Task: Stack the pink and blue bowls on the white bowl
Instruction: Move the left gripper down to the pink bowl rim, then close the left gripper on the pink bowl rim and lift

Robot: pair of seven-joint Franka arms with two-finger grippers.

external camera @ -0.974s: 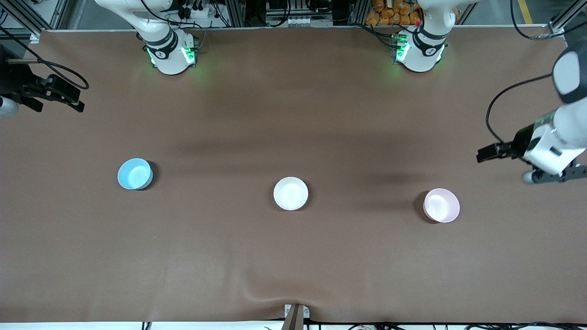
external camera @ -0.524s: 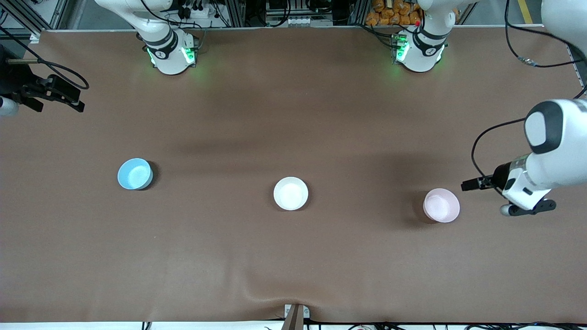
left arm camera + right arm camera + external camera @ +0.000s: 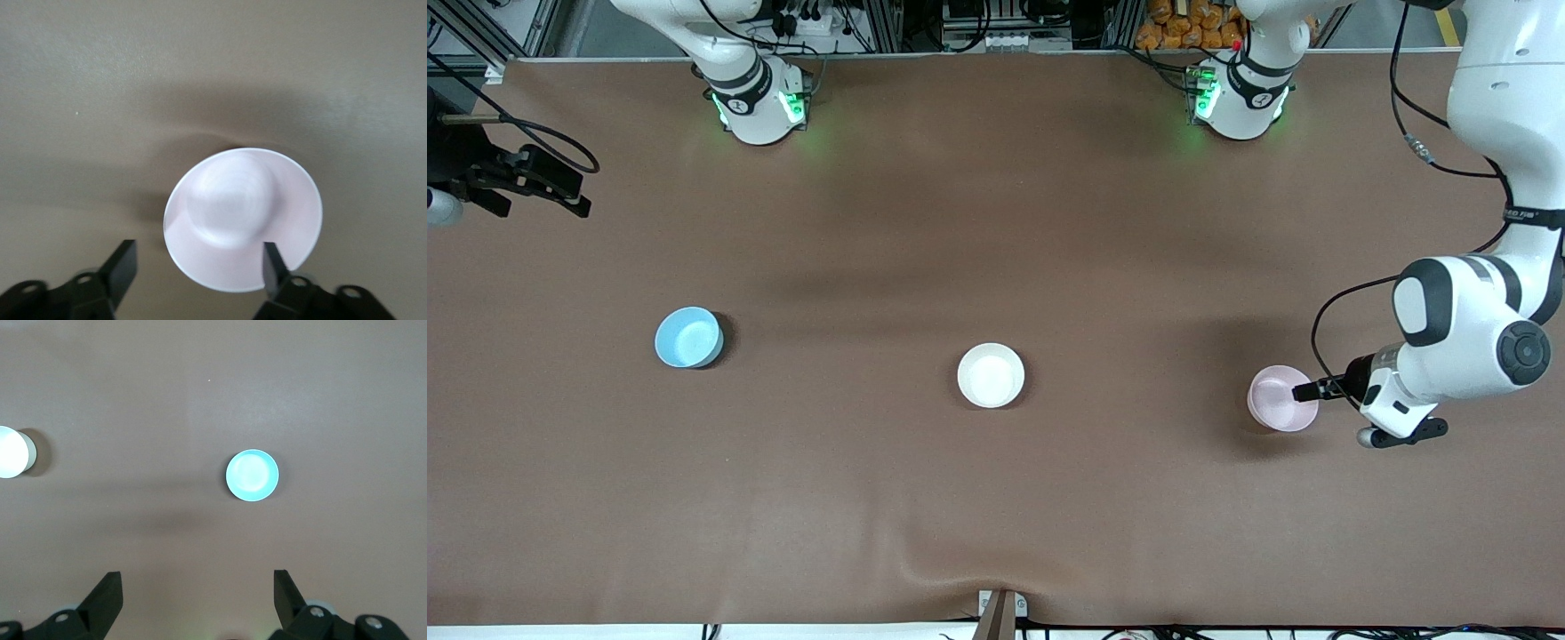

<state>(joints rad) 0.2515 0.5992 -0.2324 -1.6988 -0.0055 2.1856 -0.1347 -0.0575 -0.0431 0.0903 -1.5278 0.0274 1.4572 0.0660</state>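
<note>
Pink bowl [image 3: 243, 219] unlifted; my left hand [image 3: 200, 263], fingers apart, hovers at its rim. Nothing stacked yet.

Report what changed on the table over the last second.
The left gripper swept in from the left arm's end of the table and came nearer the front camera; it is now open over the pink bowl, one finger above its rim, nothing gripped. The pink, white bowl and blue bowl have not moved. The right gripper waits, open.
</note>
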